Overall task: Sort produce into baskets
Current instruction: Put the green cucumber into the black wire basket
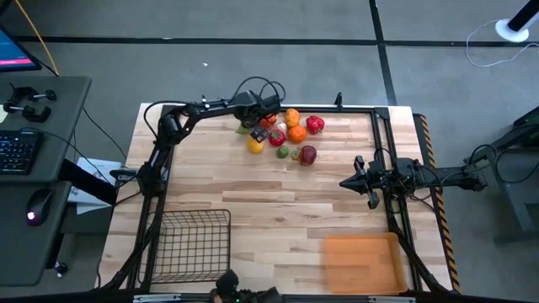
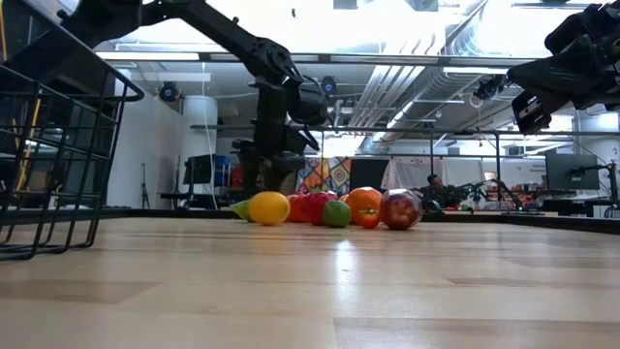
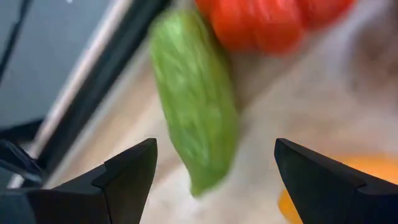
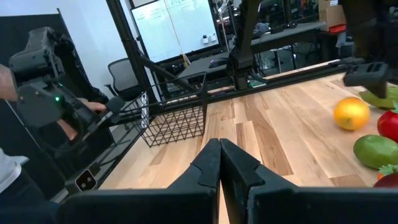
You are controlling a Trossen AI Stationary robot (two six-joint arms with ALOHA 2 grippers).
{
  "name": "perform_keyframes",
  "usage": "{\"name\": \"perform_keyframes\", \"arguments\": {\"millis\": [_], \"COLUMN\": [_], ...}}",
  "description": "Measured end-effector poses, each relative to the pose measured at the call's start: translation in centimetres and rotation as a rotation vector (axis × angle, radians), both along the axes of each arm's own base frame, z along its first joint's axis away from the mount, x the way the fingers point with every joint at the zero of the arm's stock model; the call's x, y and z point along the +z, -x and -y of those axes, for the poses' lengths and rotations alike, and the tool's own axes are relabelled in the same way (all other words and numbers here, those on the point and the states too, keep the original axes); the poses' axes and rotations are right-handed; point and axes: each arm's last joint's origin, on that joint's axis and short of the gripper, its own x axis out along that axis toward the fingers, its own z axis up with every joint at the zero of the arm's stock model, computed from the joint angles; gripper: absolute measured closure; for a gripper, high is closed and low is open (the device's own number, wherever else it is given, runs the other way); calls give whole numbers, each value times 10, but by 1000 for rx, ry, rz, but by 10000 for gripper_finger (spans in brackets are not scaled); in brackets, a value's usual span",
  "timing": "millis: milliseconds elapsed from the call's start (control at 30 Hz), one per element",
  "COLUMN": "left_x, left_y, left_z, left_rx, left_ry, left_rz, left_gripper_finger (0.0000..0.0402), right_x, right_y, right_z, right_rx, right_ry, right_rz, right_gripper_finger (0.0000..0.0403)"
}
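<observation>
The produce lies in a cluster at the table's far side: a yellow piece point(image 1: 255, 146), red pieces point(image 1: 314, 124), orange ones point(image 1: 296, 133), a small green one point(image 1: 283, 152) and a dark red apple point(image 1: 307, 155). A long green piece point(image 3: 196, 106) lies on the wood at the cluster's left end. My left gripper point(image 3: 214, 168) hangs open just above it, pointing steeply down, one finger on either side and apart from it. My right gripper point(image 4: 219, 165) rests shut over the table's right side point(image 1: 352, 181), holding nothing. The black wire basket point(image 1: 189, 244) stands near left, the orange tray point(image 1: 362, 263) near right.
A black frame rail point(image 1: 354, 108) runs along the far edge just behind the produce. A red piece point(image 3: 267, 22) and a yellow one point(image 3: 348, 180) lie close to the green piece. In the right wrist view a person's hand point(image 4: 68, 127) holds a device left of the basket.
</observation>
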Motion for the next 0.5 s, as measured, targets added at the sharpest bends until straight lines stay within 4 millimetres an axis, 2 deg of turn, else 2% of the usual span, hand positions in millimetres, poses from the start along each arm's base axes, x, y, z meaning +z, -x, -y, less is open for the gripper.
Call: {"name": "perform_keyframes", "arguments": {"millis": [267,500], "left_x": [-4,-5], "left_y": [5,4], "left_z": [-16,-17], "left_rx": [38,29], "left_ry": [24,12], "left_rz": [46,43], "left_gripper_finger": [87,87], "right_x": [0,0], "right_y": [0,0], "right_z": [0,0], "right_rx": [0,0], "right_ry": [-1,0], "right_rz": [0,0], "right_gripper_finger": [402,402]}}
